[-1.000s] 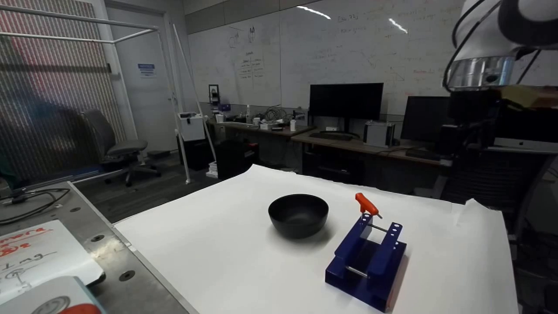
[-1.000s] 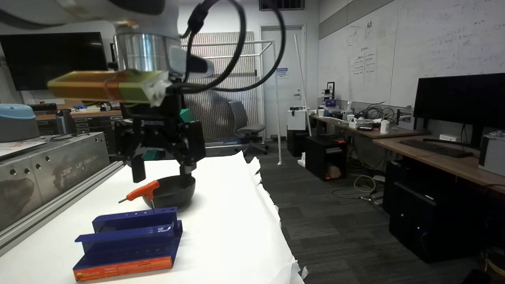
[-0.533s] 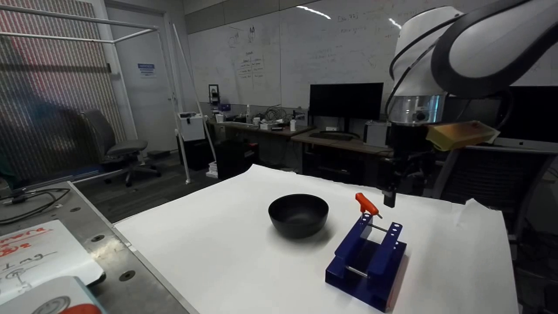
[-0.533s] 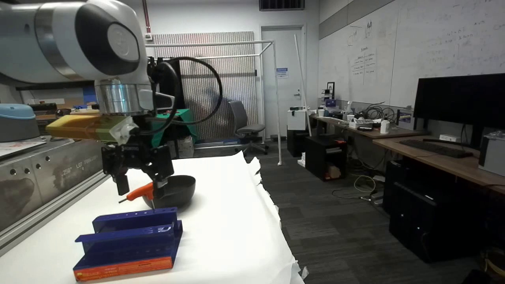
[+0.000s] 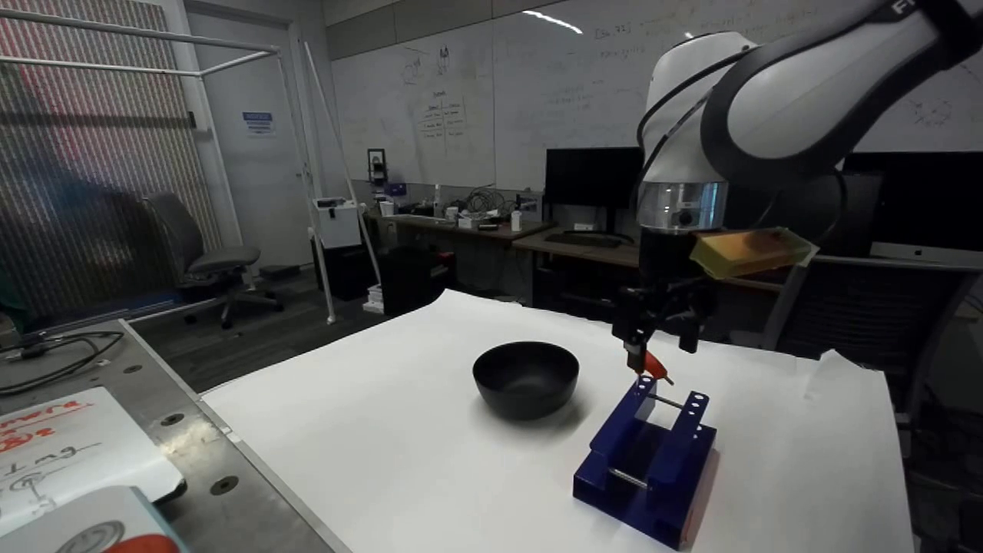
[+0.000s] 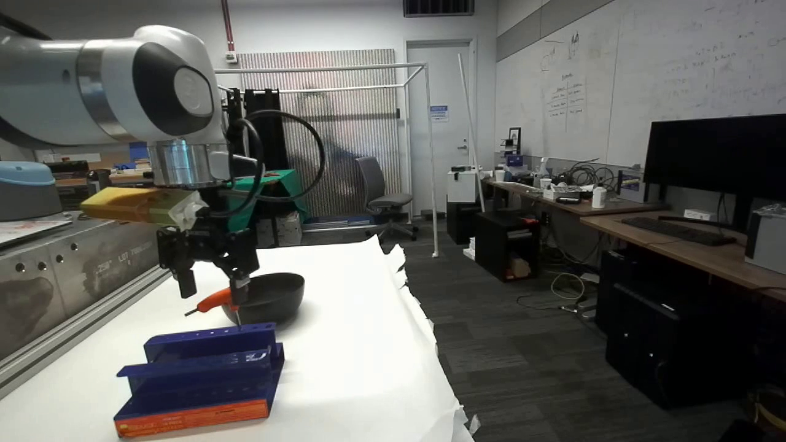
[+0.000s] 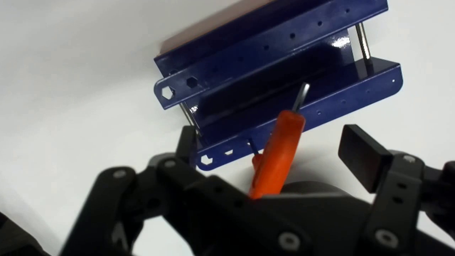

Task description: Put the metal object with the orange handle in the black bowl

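Note:
The orange-handled tool (image 5: 654, 366) stands in a hole at one end of the blue rack (image 5: 614, 430), its metal shaft down and a short metal tip sticking out sideways. It also shows in an exterior view (image 6: 212, 301) and the wrist view (image 7: 280, 149). My gripper (image 5: 662, 349) is open around the level of the handle. In the wrist view the gripper (image 7: 273, 153) has the handle between its spread fingers, with gaps on both sides. One finger hides part of the handle in both exterior views. The black bowl (image 5: 526, 384) stands upright beside the rack; its rim edge shows in the wrist view (image 7: 312, 186).
The rack and bowl stand on a white paper-covered table (image 5: 369, 430). A metal rail (image 5: 223, 461) runs along one table edge. A yellow block (image 5: 752, 252) is fixed to the wrist and sticks out sideways. A desk with monitors (image 5: 607, 177) stands behind the table.
My open gripper has come down and across to the tool, moving left and down in an exterior view. The tool, rack and bowl have not moved.

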